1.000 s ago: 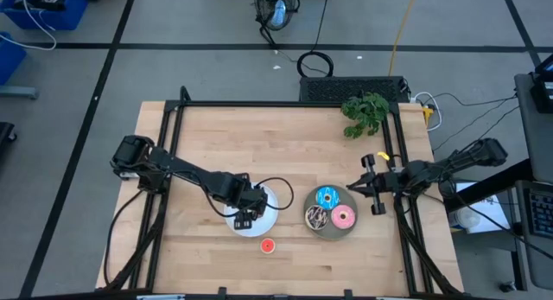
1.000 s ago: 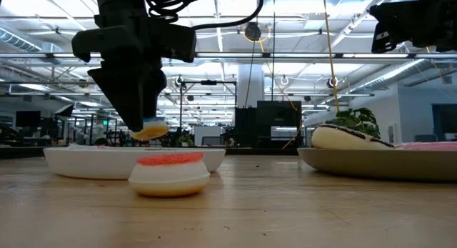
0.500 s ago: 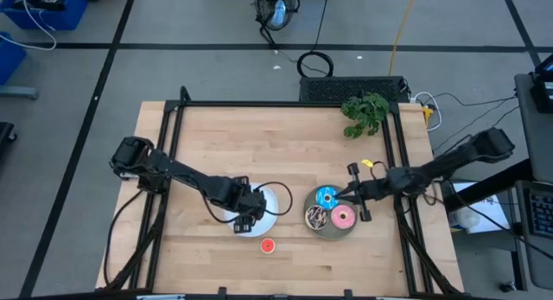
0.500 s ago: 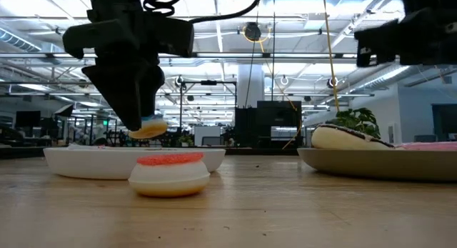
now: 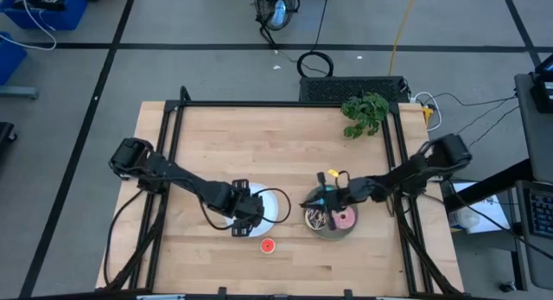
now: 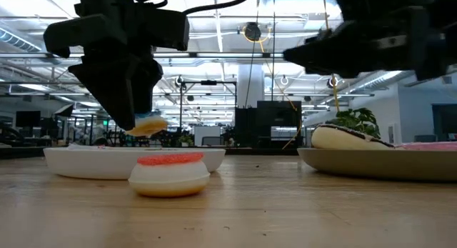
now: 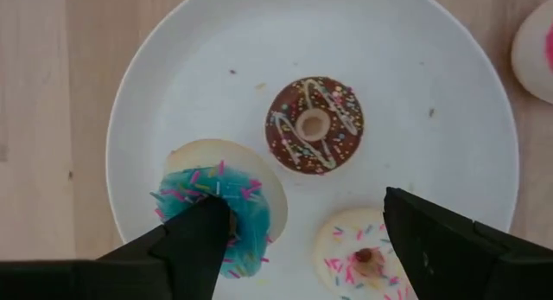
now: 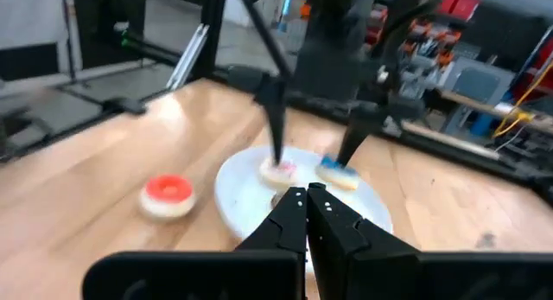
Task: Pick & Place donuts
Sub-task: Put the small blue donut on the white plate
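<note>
While the left gripper (image 7: 298,239) hovered over the white plate (image 5: 278,199) with its fingers spread, a small blue-iced donut (image 7: 223,215) leaned tilted against one finger (image 7: 194,239), off the plate's floor in the low view, so whether it was gripped or just let go could not be told. On that plate lay a small brown donut (image 7: 314,124) and a small white sprinkled donut (image 7: 363,257), so three small ones were at the plate. The red-topped donut (image 5: 267,245) sat on the table just beside the plate, seemingly next to go. Over the grey plate (image 5: 321,231), which held the larger donuts, the right gripper (image 8: 306,194) hung with fingers pressed together, holding nothing visible.
</note>
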`<action>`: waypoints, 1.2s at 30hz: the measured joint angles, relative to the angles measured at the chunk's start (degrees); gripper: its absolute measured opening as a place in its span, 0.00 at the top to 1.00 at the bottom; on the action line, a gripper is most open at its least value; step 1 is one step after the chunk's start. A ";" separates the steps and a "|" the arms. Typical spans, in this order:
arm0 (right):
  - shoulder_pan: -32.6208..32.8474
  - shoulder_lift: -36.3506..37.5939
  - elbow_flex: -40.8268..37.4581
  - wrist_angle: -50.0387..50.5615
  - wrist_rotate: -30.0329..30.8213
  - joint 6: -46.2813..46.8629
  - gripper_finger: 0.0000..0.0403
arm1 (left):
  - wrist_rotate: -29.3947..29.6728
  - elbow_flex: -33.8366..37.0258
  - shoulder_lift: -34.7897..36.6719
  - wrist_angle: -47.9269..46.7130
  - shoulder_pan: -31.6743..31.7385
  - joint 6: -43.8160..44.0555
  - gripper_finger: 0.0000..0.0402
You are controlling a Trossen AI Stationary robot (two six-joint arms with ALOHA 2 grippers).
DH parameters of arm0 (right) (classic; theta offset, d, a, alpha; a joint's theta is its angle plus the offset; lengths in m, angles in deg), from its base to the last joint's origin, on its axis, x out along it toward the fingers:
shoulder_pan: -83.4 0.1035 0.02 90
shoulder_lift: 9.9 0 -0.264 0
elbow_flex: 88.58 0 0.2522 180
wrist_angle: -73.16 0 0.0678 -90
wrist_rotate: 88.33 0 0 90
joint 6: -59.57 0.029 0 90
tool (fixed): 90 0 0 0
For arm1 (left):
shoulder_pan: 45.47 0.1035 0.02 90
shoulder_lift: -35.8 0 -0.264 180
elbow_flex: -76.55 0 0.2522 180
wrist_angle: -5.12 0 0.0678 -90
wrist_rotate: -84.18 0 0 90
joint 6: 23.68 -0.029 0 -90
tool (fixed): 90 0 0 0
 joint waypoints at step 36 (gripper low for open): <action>-6.82 -27.40 28.16 1.82 -4.69 4.20 1.00 | 0.78 -0.63 -0.04 7.68 0.81 2.37 0.27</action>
